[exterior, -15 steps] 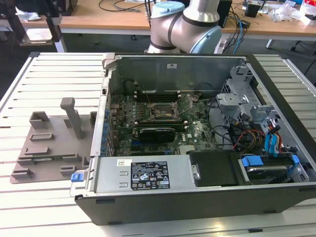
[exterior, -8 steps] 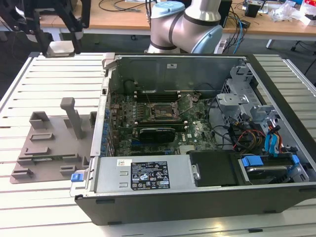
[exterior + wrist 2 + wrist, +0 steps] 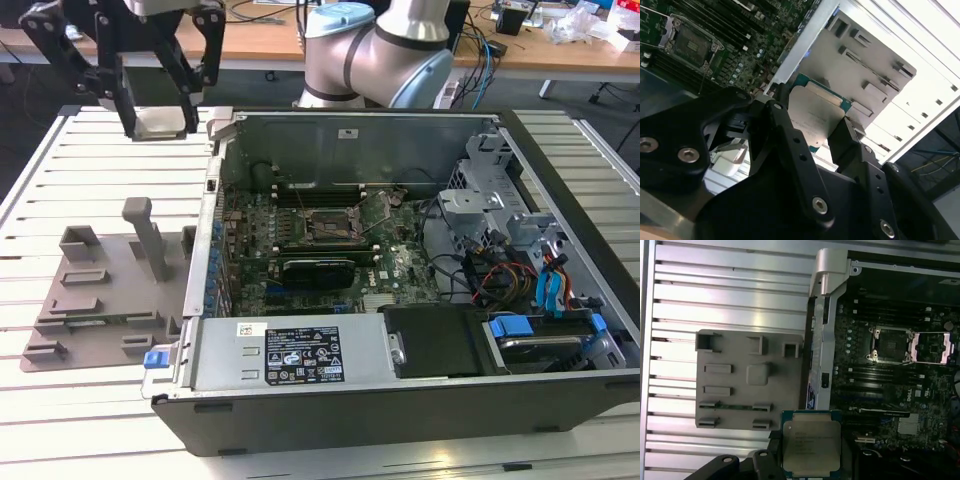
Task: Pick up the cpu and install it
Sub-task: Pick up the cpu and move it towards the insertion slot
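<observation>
At the near table edge, computer case [image 3: 300, 355]: it lies on its side with the lid off, and a grey panel with a printed label lies along its near side.
Drive corner: blue tabs [image 3: 510, 328] and bundled cables fill the case's end on the exterior view's right.
Table [image 3: 60, 420]: pale slatted metal that carries both the case and the tray.
Tray [image 3: 100, 300]: grey plastic with moulded pockets and 1 tall upright post. It lies flat just beside the case, on the exterior view's left.
Motherboard [image 3: 400, 265]: a green board on the case floor.
Graphics card [image 3: 318, 268]: a black rectangular card standing on the board, just nearer than the socket.
Socket [image 3: 330, 226]: a square dark recess near the middle of the board. In the first wrist view, its metal frame [image 3: 932, 347] is folded open to 1 side.
Gripper [image 3: 160, 112]: black, with 2 fingers clamped on opposite edges of the cpu. It hangs high above the tray, by the case's side wall.
Cpu [image 3: 160, 124]: pinched between the fingers, outside the case, near the case's side wall and well apart from the socket. In the second wrist view, its silvery top [image 3: 812, 117] sits tilted between the black fingers [image 3: 847, 137]. In the first wrist view, a thin green rim frames it [image 3: 811, 442].
Arm [image 3: 385, 50]: grey and pale blue joints rising behind the case's far wall.
Desk [image 3: 540, 45]: a wooden top with cables, farthest back.
</observation>
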You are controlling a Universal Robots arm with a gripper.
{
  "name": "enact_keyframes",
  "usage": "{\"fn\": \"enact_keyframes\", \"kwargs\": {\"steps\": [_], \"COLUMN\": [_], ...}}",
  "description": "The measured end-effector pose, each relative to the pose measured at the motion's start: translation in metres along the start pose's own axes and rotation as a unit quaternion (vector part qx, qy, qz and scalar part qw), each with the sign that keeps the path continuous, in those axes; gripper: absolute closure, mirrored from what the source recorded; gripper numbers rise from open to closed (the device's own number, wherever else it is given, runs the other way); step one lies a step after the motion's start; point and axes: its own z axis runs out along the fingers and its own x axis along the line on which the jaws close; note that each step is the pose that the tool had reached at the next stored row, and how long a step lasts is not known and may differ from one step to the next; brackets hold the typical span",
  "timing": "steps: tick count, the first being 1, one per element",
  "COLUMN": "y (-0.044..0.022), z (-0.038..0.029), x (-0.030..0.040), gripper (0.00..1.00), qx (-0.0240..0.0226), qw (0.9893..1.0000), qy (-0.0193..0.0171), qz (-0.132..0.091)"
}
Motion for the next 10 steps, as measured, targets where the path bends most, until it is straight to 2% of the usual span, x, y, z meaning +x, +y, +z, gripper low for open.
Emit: {"fn": "enact_keyframes", "kwargs": {"steps": [4, 6, 10], "y": [-0.0006, -0.0012, -0.0014], "z": [0.0139, 0.0210, 0.0283], "x": [-0.0126, -0.0221, -0.0360], "gripper": [0.45, 0.45, 0.45], "qx": [0.0001, 0.0000, 0.0001], "qw": [1.0000, 1.0000, 1.0000], "qy": [0.0001, 0.0000, 0.0000], "qz": [0.000, 0.000, 0.000]}}
